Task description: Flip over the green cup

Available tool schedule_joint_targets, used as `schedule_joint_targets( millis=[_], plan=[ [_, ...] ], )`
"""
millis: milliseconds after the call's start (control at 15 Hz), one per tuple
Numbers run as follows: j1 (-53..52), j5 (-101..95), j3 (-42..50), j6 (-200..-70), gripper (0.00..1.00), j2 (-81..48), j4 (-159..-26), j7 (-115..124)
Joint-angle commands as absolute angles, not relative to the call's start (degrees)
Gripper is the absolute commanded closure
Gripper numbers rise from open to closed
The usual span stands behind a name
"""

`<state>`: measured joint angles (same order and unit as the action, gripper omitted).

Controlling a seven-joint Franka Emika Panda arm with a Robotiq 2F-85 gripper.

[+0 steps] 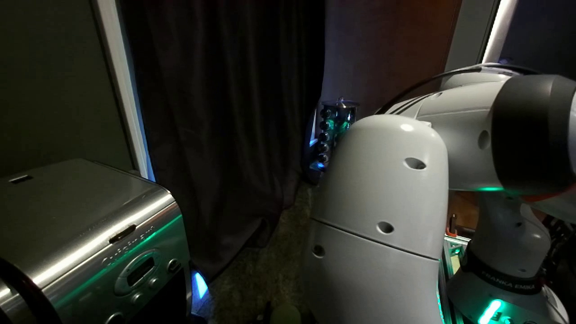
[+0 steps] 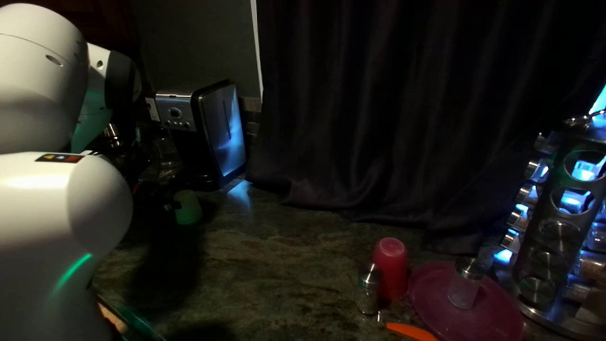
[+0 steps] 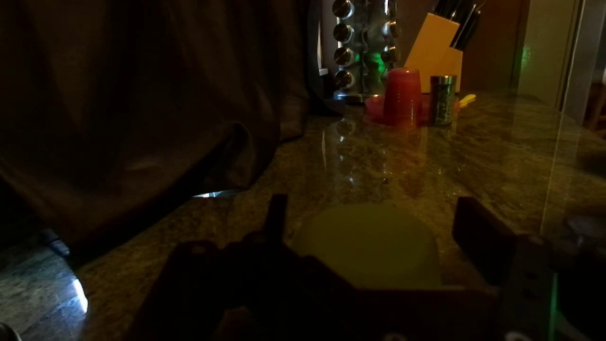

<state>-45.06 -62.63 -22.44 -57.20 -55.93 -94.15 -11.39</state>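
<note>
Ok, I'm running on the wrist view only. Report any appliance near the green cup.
Observer: In an exterior view, a Cuisinart coffee maker stands a little beyond the green cup, as seen from that camera.
Operator: Tell me which end of the cup is down; the gripper blocks its base for me.
Observer: The wider end is down. It touches the counter.
Operator: Now name something near the red cup that I can't see.
Observer: A second metal-lidded shaker, standing on the magenta plate.
</note>
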Motion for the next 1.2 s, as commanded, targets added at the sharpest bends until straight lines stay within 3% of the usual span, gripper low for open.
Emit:
schedule_joint_targets(
  millis=[0, 200, 267, 800, 1133],
  plan=[
    [-44.0, -61.6, -23.1, -60.6, 0.31, -56.7, -95.3, -9.7],
    [-43.2, -60.9, -23.8, -62.1, 0.57, -54.2, -96.8, -8.5],
    [-42.5, -60.3, -24.2, -62.4, 0.59, -52.2, -98.5, -7.8],
    [-26.0, -47.9, -30.1, -79.1, 0.61, -27.6, -119.5, -4.4],
    [-12.0, -41.4, -32.7, -96.8, 0.61, -11.3, -133.6, -8.7]
  ],
)
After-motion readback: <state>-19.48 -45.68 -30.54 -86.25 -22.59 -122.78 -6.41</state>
